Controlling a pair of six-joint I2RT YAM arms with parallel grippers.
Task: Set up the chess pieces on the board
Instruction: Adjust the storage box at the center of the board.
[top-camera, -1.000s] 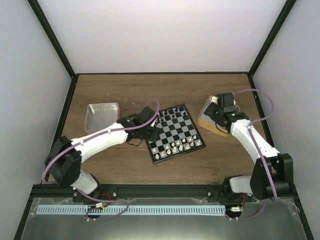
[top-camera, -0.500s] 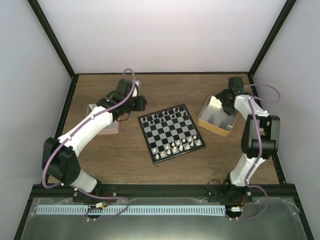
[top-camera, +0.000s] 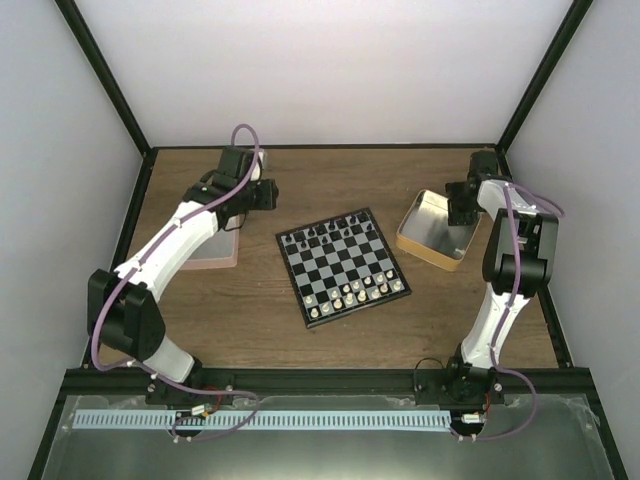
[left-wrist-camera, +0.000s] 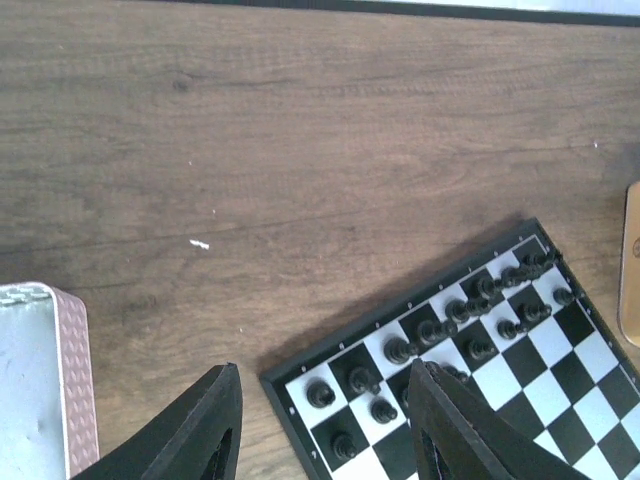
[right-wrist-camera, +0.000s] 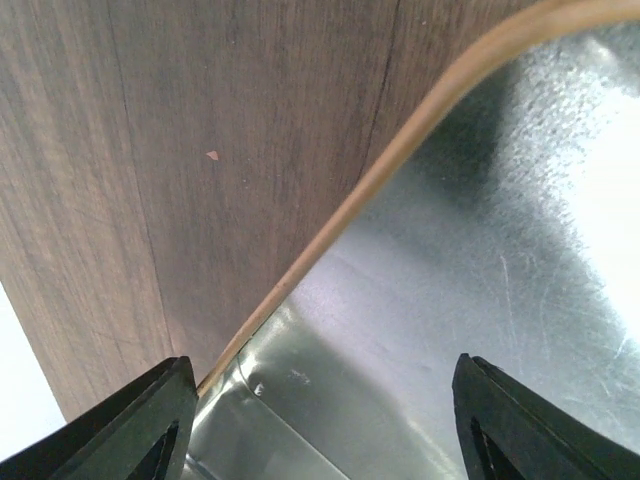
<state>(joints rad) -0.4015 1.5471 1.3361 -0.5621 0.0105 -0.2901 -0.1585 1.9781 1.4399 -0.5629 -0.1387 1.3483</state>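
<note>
The board (top-camera: 343, 267) lies tilted at the table's middle. Cream-white chess pieces (top-camera: 357, 291) stand in its near rows and black pieces (top-camera: 335, 233) in its far rows. My left gripper (top-camera: 266, 195) is open and empty, held back-left of the board above the bare table right of the pink tray (top-camera: 205, 250). In the left wrist view the gripper (left-wrist-camera: 325, 435) frames the board's far corner (left-wrist-camera: 300, 385) with black pieces (left-wrist-camera: 400, 351). My right gripper (top-camera: 461, 208) is open and empty over the orange-tan tray (top-camera: 432, 232). The right wrist view shows the gripper (right-wrist-camera: 320, 430) above the tray's bare metal floor (right-wrist-camera: 430, 300).
The pink tray's corner (left-wrist-camera: 72, 370) shows at the left wrist view's lower left. The tan tray's rim (right-wrist-camera: 350, 205) crosses the right wrist view, and its edge (left-wrist-camera: 632, 265) shows in the left wrist view. Black frame posts and white walls enclose the wooden table (top-camera: 250, 320).
My left arm has pulled away from the board's left edge, back and left toward the pink tray. My right arm has swung back and right, to the tan tray's far right side.
</note>
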